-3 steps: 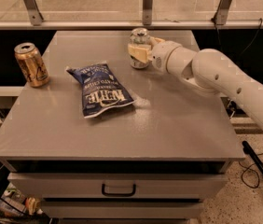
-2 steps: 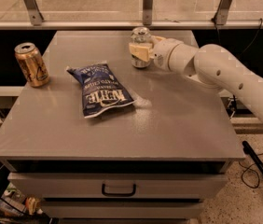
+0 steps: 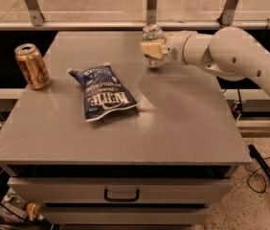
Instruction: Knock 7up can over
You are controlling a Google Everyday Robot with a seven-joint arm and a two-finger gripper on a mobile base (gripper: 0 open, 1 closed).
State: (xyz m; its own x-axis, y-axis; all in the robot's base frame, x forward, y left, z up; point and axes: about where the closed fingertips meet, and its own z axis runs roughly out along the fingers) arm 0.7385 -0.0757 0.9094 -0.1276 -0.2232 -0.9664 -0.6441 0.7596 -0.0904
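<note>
7up can [image 3: 152, 33] stands upright near the far edge of the counter [image 3: 187, 119], a little right of the middle, its shiny top showing above the gripper [image 3: 149, 50]. From where I stand, the white arm [image 3: 235, 54] reaches in from the right, low over the far side of the counter, and ends right at the can. One cream-coloured pad of the fingers [image 3: 153, 48] lies across the can's front at about mid-height, and it looks to be touching the side. The other one is hidden behind the can, but the pair is pinching the can. The can's base sits flat on the counter just below that pad. Well to the left, close to the counter's left edge, a gold can [image 3: 32, 66] with dark markings stands upright, well apart from the arm. Between the two cans a blue chip bag [image 3: 104, 93] lies flat, its length angled towards the near right. Below the counter's front edge is a drawer with a dark handle [image 3: 121, 195].
</note>
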